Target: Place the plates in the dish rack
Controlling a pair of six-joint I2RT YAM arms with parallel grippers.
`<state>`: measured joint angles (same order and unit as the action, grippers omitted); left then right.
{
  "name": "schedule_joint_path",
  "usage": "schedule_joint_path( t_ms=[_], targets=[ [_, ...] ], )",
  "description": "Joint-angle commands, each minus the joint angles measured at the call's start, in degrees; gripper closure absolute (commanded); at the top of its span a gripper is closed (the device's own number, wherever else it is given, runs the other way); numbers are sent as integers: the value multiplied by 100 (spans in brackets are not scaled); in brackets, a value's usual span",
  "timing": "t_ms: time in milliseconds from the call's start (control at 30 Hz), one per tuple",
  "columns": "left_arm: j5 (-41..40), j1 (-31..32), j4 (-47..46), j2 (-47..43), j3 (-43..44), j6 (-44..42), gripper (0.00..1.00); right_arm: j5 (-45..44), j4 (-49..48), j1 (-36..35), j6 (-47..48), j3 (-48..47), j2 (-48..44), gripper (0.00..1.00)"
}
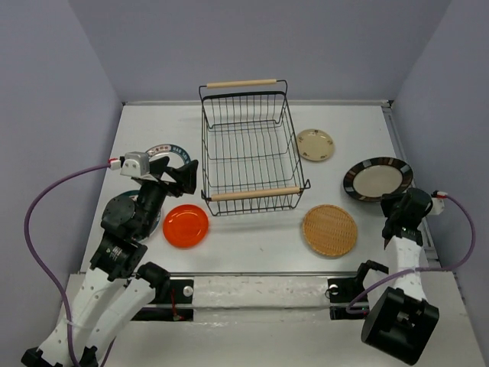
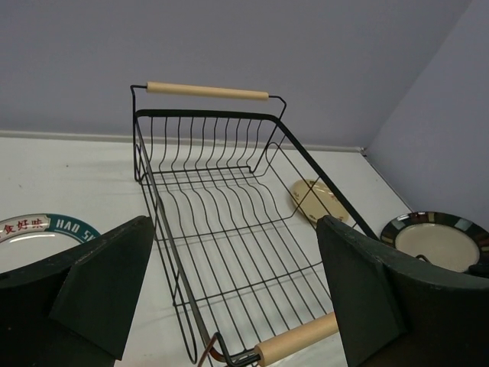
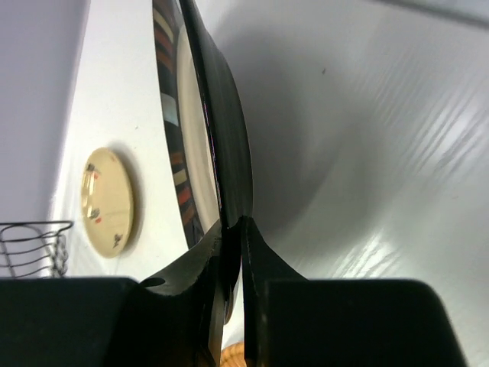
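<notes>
Pinching the black-rimmed plate [image 3: 227, 126], right gripper [image 3: 233, 228] hides its rim (partly).

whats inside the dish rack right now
Nothing. The dish rack holds only its own bare wires. From above its whole floor is in view, with nothing covering any part of it.

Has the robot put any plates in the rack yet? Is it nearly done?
Nothing is done yet: the dish rack holds no plates. In hand: the right gripper is shut on the black-rimmed plate. Still to load: that one, the orange plate, woven plate, small beige plate and two teal-rimmed plates. The left gripper is open and empty.
</notes>
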<state>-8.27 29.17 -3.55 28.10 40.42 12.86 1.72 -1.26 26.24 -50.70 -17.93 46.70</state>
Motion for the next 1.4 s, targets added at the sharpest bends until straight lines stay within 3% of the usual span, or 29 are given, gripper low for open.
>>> schedule_joint_path(
  t_ms=[0, 233, 600, 833, 967, 1367],
  targets=[
    [-8, 19, -251, 64, 71, -100, 1, -225, 230, 22, 824, -1746, -293, 93],
    [71, 19, -278, 73, 53, -82, 1, 259, 213, -469, 982, -3390, 409, 93],
    [159, 10, -304, 12, 27, -82, 1, -935, 1619, -3308, 2880, -7772, 2940, 93],
    [115, 19, -295, 64, 27, -100, 1, -2122, 2542, -4942, 3821, -9831, 4689, 93],
    [107, 19, -269, 91, 27, -108, 1, -2561, 2762, -5216, 4146, -10334, 5515, 93],
    [98, 19, -242, 126, 53, -108, 1, -3098, 2780, -5392, 4699, -10379, 6122, 93]
  ],
)
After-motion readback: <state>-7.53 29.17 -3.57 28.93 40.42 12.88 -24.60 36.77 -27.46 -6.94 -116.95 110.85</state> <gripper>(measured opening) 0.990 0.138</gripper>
